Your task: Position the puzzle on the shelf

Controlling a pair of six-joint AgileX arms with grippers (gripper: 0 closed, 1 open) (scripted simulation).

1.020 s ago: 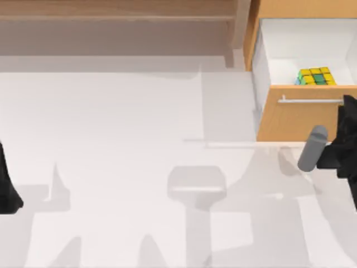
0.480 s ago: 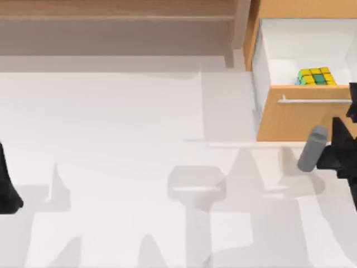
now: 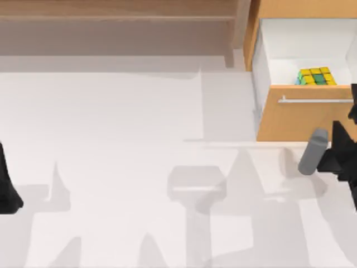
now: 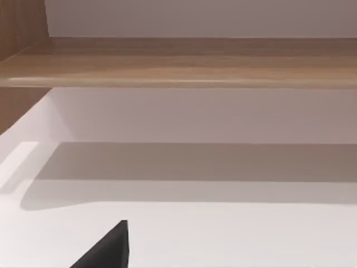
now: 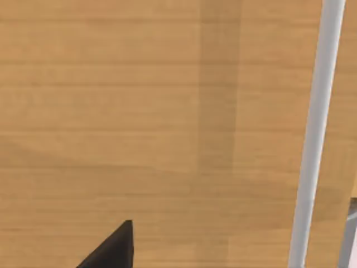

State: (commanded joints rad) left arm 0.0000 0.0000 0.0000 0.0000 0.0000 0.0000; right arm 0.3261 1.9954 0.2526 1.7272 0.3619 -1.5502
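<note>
A rendered tabletop workspace: plain white table (image 3: 111,139), wooden shelf (image 3: 117,17), orange-wood drawer cabinet (image 3: 295,120).

Small cube puzzle (image 3: 316,76): yellow-green grid. Long wooden shelf (image 3: 117,10): light brown. Drawer cabinet (image 3: 295,120): orange wood, white interior, silver handle (image 3: 315,100).

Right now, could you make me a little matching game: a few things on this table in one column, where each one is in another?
Things:
1. puzzle
2. shelf
3. left gripper
4. right gripper

Places:
A. along the table's far edge
B. at the table's left edge
C. inside the open drawer
D. in front of the drawer's wooden face

Pairs: 1-C, 2-A, 3-B, 4-D
</note>
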